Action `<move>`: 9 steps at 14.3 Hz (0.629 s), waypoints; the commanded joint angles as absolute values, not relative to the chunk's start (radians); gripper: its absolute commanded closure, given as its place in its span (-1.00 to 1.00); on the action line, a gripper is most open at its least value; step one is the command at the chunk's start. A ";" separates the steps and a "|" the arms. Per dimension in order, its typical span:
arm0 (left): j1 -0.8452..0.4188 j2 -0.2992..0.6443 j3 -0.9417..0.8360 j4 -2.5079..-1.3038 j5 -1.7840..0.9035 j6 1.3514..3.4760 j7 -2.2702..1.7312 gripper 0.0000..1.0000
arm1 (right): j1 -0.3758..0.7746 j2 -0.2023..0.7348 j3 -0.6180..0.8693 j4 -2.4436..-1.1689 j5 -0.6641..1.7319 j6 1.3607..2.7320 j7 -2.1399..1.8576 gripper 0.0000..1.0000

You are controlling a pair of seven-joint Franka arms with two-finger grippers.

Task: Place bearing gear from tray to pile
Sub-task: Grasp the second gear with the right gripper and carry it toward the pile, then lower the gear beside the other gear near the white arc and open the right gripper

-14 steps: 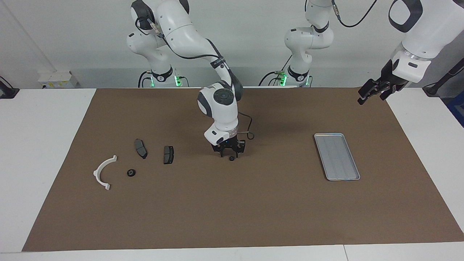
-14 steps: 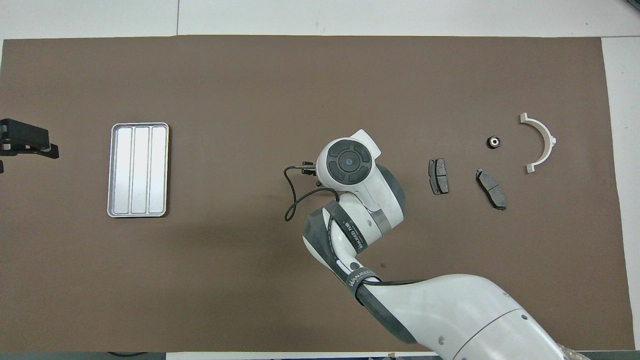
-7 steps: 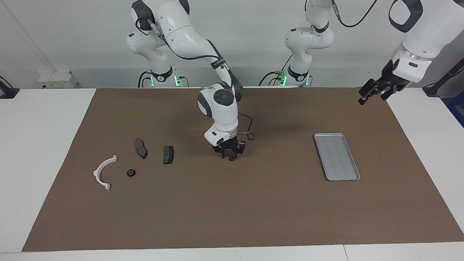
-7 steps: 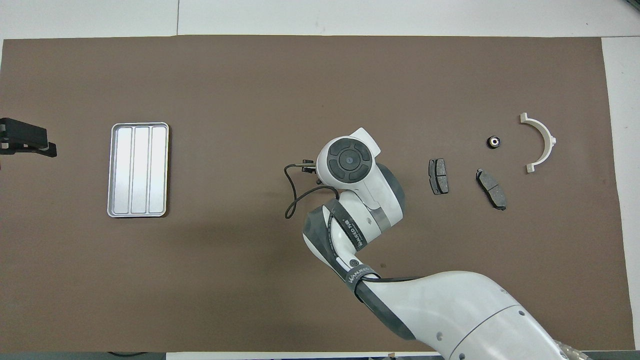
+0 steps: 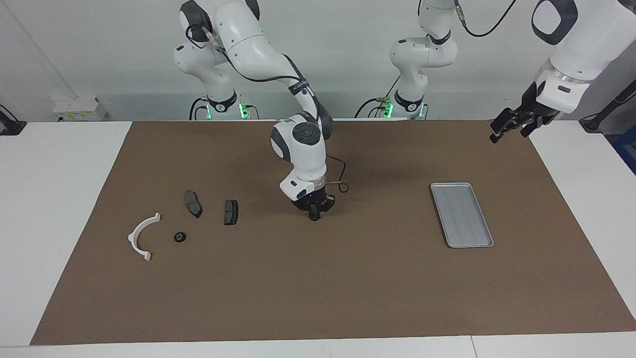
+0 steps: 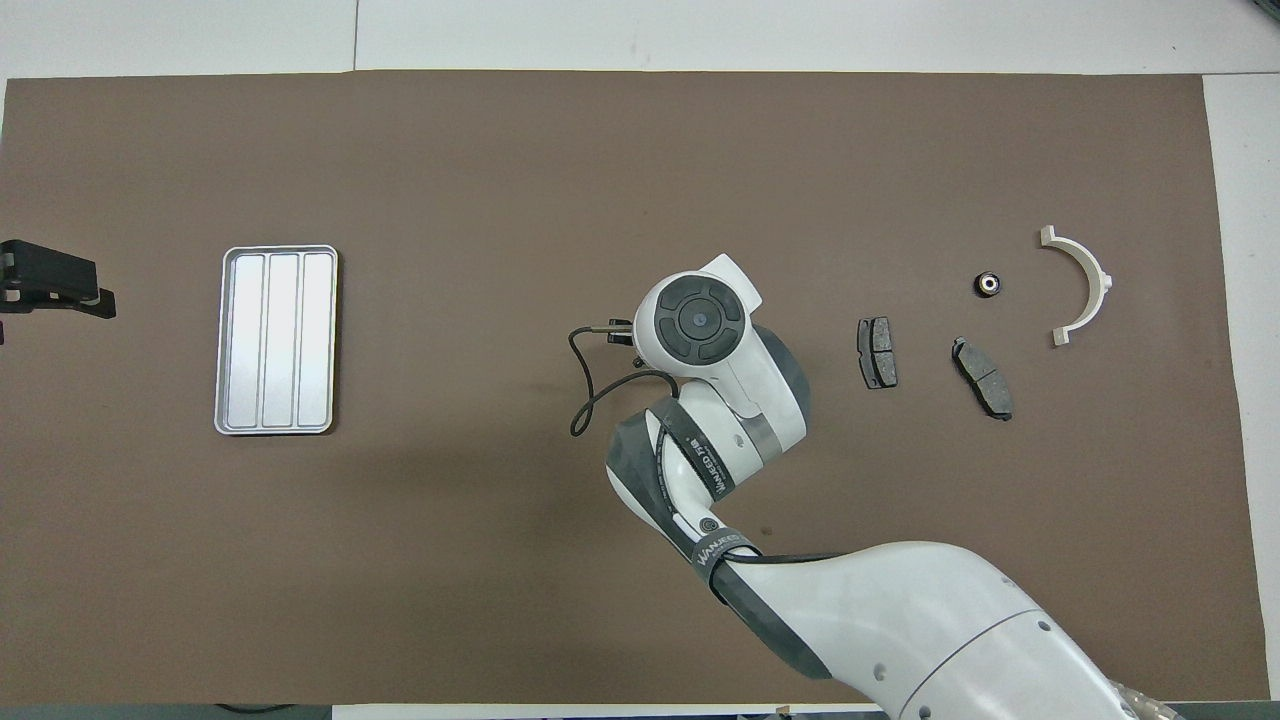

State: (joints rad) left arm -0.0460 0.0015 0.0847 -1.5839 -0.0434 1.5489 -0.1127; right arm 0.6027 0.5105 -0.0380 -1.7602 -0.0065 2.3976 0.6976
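My right gripper [image 5: 313,214] is down on the middle of the brown mat, shut on a small black bearing gear [image 5: 315,218] that shows only as a dark spot at its fingertips. In the overhead view the right wrist [image 6: 697,320] hides both. The silver tray [image 5: 462,215] [image 6: 277,340] lies bare toward the left arm's end. The pile lies toward the right arm's end: a white half-ring bracket [image 5: 141,234] [image 6: 1080,285], two dark brake pads [image 5: 193,203] [image 5: 231,212] and another bearing gear [image 5: 180,237] [image 6: 988,285]. My left gripper [image 5: 507,130] [image 6: 55,290] waits open in the air, off the tray's end of the mat.
The brown mat [image 5: 318,288] covers most of the white table. A thin black cable [image 6: 590,400] loops from the right wrist just above the mat. Bare mat lies between the right gripper and the nearest brake pad.
The right gripper's fingers have come together around the bearing gear on the mat, from wide apart a second ago. The left gripper has stayed still. Pile and tray are unchanged.
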 commanded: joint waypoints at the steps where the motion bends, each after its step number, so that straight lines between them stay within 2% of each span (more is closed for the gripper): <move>1: -0.041 -0.034 0.083 -1.629 -0.023 1.572 -0.098 -1.00 | 0.591 0.529 -0.035 -1.701 -0.049 2.341 0.686 0.97; 6: -0.043 -0.034 0.083 -1.629 -0.023 1.580 -0.100 -1.00 | 0.519 0.506 -0.038 -1.592 -0.067 2.208 0.612 0.97; 9: -0.049 -0.035 0.083 -1.637 -0.023 1.580 -0.101 -1.00 | 0.407 0.447 -0.037 -1.589 -0.055 2.165 0.442 0.97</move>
State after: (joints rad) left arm -0.0451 0.0005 0.0860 -1.5905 -0.0429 1.5539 -0.1121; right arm 0.4879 0.4851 -0.0501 -1.5925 -0.0562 2.2027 0.5535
